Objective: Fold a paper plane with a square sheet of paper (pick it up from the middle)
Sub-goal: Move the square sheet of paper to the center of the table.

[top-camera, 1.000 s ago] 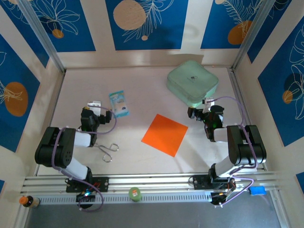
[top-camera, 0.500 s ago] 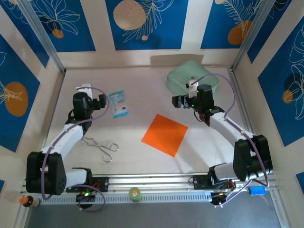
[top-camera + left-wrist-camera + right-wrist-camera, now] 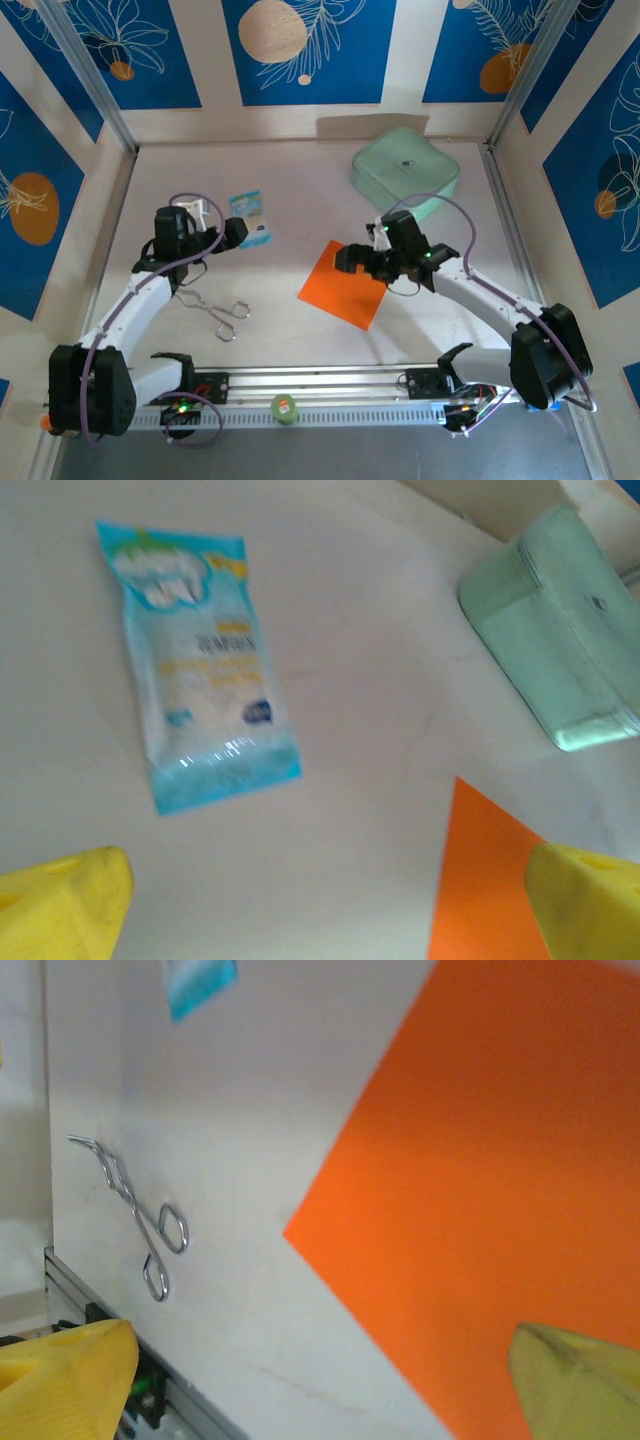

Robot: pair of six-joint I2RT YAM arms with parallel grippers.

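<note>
The square sheet of paper lies flat and uncreased on the table, bright orange, turned like a diamond. It also appears in the right wrist view and the left wrist view. My right gripper hovers open over the sheet's upper right part, its yellow fingertips wide apart with nothing between them. My left gripper is open too, left of the sheet beside the blue-and-white packet, its fingertips empty. The paper plane is out of view.
A mint-green box stands at the back right, behind the sheet. Metal forceps lie at the front left. The aluminium rail runs along the near edge, with a small green cap on it.
Both arms have unfolded and reached out. The right gripper came from near the green box down and left to over the sheet. The left gripper swung right toward the packet.
</note>
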